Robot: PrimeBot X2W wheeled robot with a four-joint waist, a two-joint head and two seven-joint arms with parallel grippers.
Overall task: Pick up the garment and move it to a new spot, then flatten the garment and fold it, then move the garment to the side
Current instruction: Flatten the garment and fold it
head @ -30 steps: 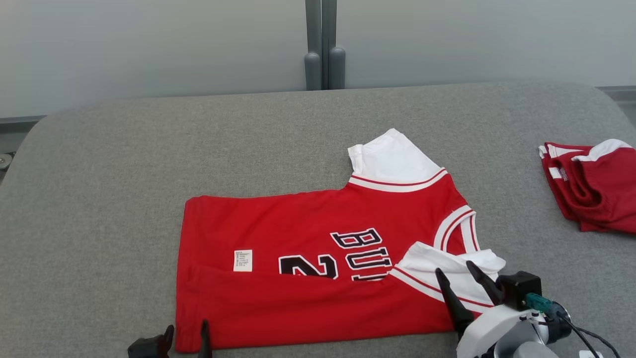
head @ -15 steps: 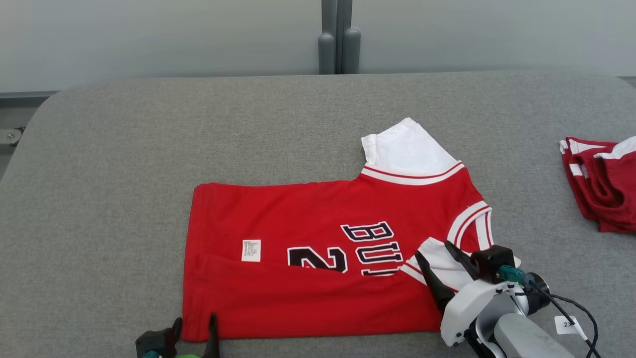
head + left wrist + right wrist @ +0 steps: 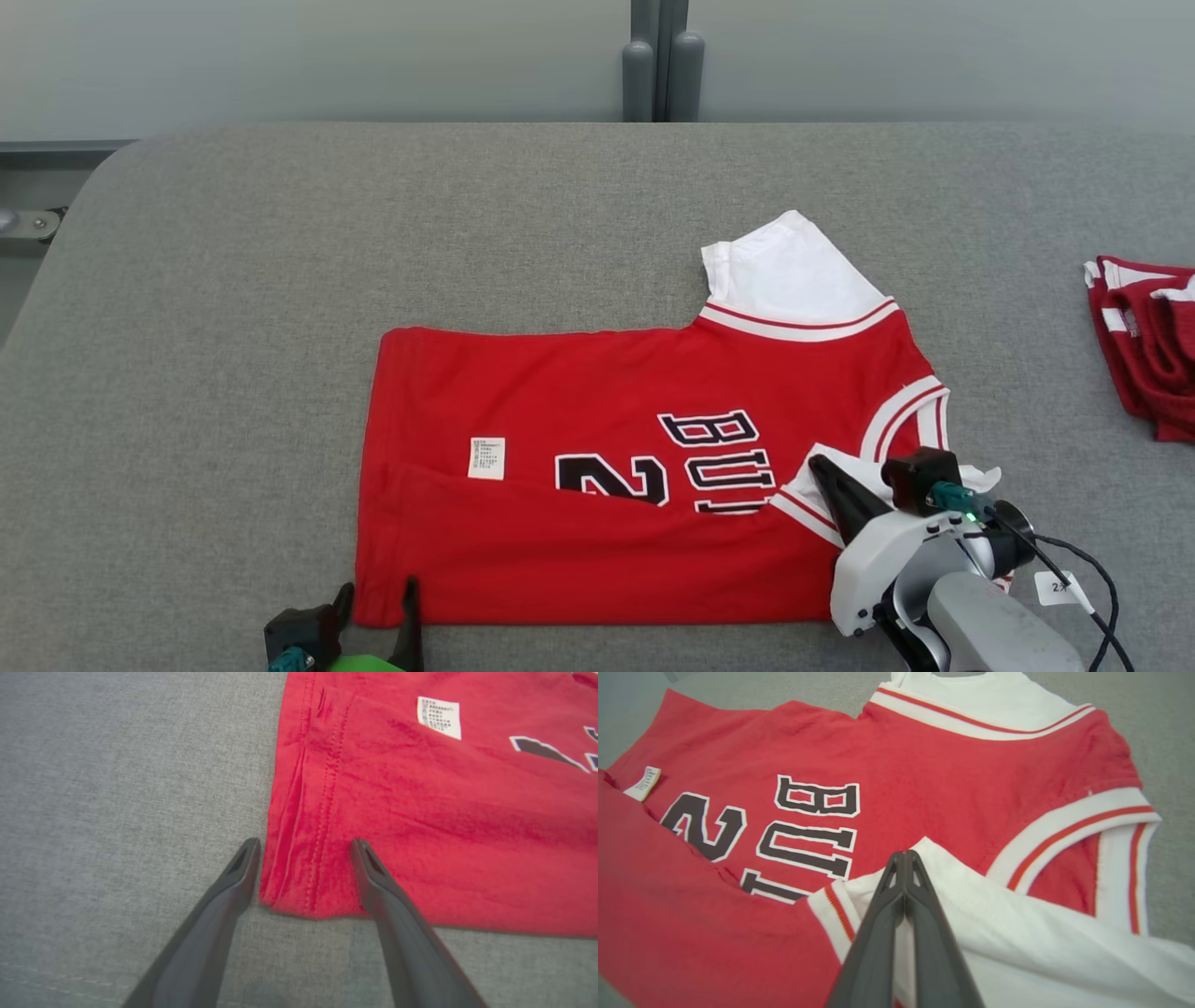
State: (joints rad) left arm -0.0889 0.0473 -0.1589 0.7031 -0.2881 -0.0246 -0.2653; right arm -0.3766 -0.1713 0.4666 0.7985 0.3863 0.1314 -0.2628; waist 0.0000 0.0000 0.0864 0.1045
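Head view, change: the right gripper (image 3: 826, 471), whose jaws stood apart over the cloth a second ago, is now closed on the near sleeve (image 3: 805, 515) of the red jersey (image 3: 635, 420).
Head view, camera: the whole picture has slid sideways, so the head has turned. The jersey itself lies where it was.
Head view, jersey: it lies flat on the grey padded table (image 3: 373, 233), right of centre, with its near long edge folded over the number.
Head view, left gripper (image 3: 378, 593): the jaws are spread as before, at the jersey's near hem corner.
Head view, far right: a second red garment (image 3: 1144, 345) lies well apart.
Left wrist view: the fingers (image 3: 243, 858) stand either side of the hem corner (image 3: 299, 891), not pinching it. The care label (image 3: 439, 711) lies beyond.
Right wrist view: the right gripper (image 3: 905, 856) has its jaws pressed together at the white sleeve's edge, beside the lettering (image 3: 808, 826).
Meaning: one grasp appears made. The left one likely has to close before the next fold can be lifted evenly.
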